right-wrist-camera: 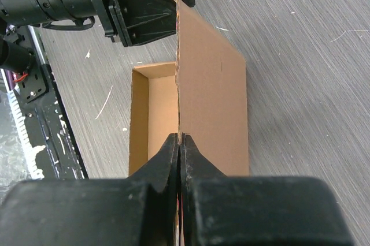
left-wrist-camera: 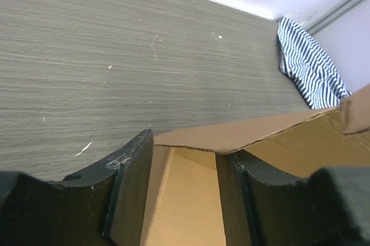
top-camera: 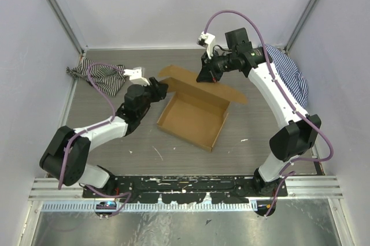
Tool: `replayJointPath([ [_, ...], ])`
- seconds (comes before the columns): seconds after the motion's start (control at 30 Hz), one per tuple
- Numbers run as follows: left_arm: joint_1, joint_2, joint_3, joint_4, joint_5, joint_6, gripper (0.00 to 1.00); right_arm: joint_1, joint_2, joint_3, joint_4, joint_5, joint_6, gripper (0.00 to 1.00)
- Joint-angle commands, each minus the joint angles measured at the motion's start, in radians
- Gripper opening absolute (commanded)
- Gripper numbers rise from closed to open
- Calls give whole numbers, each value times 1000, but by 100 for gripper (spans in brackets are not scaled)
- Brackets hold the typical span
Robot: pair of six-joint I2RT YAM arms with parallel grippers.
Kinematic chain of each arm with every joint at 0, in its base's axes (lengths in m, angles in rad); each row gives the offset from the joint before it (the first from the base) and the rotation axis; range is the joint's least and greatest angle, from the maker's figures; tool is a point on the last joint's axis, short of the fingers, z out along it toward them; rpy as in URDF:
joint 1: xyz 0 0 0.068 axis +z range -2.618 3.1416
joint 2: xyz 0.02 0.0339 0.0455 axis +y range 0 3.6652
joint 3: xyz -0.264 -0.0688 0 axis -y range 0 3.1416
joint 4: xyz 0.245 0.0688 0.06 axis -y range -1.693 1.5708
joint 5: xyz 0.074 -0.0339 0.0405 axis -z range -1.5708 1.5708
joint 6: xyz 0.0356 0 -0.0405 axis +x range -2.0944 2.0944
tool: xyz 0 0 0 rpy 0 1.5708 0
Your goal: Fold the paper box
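Note:
The brown cardboard paper box lies open-topped in the middle of the table. Its lid flap rises tilted from the far side. My right gripper is shut on the lid's top edge; in the right wrist view it pinches the thin edge of the lid flap above the tray. My left gripper is at the box's far left corner. In the left wrist view it is open, its fingers apart with cardboard between them and a flap edge across the tips.
A striped cloth lies at the far left of the table. Another striped cloth lies at the far right, under my right arm, and also shows in the left wrist view. Walls close in the table on three sides.

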Motion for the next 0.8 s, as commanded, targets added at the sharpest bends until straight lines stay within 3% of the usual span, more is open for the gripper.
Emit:
replayJointPath([
  [0.0, 2, -1, -37, 133, 69, 8, 53, -5, -6, 36, 52, -20, 22, 1],
  [0.23, 2, -71, -87, 115, 158, -13, 45, -13, 45, 70, 62, 5, 68, 1],
  [0.63, -20, -98, -99, 88, 205, -62, 44, -13, 49, 60, 54, -23, 67, 1],
  [0.7, -20, -106, -88, 47, 163, -38, 49, -13, 41, 59, 58, -8, 68, 1],
  [0.77, -20, -144, -69, -42, 103, 11, 61, -14, 37, 66, 58, 10, 65, 1],
])
